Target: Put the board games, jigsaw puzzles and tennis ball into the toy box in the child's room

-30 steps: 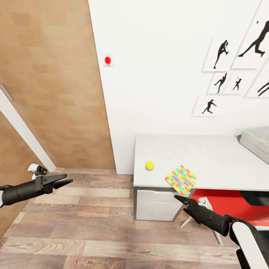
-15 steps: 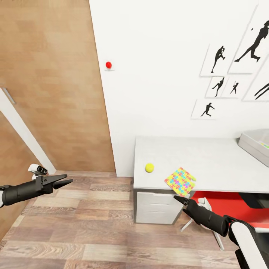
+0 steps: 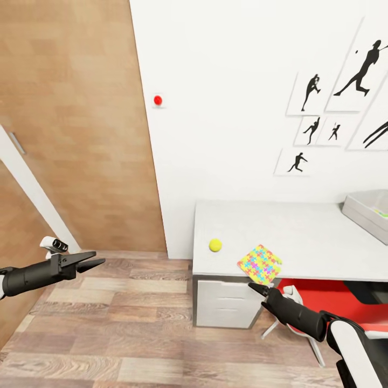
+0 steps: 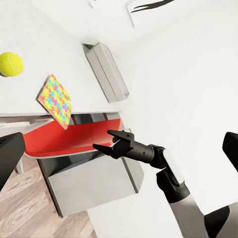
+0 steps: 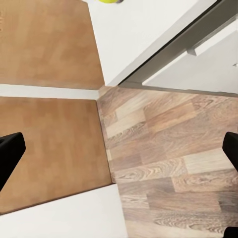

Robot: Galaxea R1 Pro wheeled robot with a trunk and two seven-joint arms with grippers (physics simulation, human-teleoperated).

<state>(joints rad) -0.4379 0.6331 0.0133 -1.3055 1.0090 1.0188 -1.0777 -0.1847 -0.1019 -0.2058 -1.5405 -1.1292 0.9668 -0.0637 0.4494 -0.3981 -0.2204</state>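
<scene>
A yellow tennis ball [image 3: 215, 245] lies near the left end of the pale grey table [image 3: 307, 234]. To its right, a jigsaw puzzle [image 3: 260, 264] lies at an angle and overhangs the table's front edge. The grey-white toy box [image 3: 371, 211] stands at the table's far right, cut off by the picture edge. My right gripper [image 3: 252, 286] is open, just below and in front of the puzzle, not touching it. My left gripper [image 3: 100, 258] is open over the wood floor, far left of the table. The left wrist view shows the ball [image 4: 10, 63], puzzle [image 4: 55, 99], toy box [image 4: 106, 69] and right gripper [image 4: 104, 140].
A red chair [image 3: 328, 295] is tucked under the table, beside a white drawer unit [image 3: 226, 304]. A wood-panelled door and wall [image 3: 75, 134] stand at the left. Baseball silhouette prints [image 3: 312, 91] and a red button [image 3: 157, 100] hang on the white wall.
The whole picture has shifted slightly, so the camera has moved. The ball, puzzle and toy box keep their places on the table, and both arms hold the same pose.
</scene>
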